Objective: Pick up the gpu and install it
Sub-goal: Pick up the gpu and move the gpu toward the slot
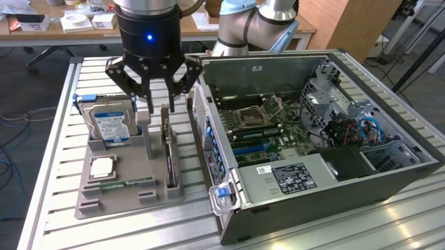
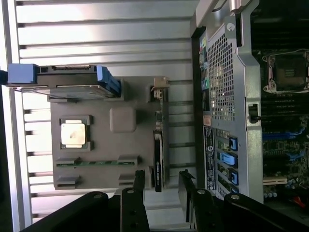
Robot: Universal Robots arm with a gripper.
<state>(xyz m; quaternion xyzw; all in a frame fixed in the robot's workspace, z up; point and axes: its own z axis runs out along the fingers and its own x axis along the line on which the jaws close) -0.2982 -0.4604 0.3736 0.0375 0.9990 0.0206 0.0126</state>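
No wording legible on any label

In the exterior view, the hard drive [image 1: 104, 112] at left of centre carries a blue-and-white label [image 1: 112, 126] whose print is too small to read. At lower centre-right, the power supply [image 1: 268, 191] in the computer case [image 1: 326, 205] bears a black label [image 1: 295, 177] with white print and fine lines, plus a small white sticker [image 1: 265, 169] beside it. Another white sticker [image 1: 257, 67] sits on the case's inner wall, upper middle. None can be made out.
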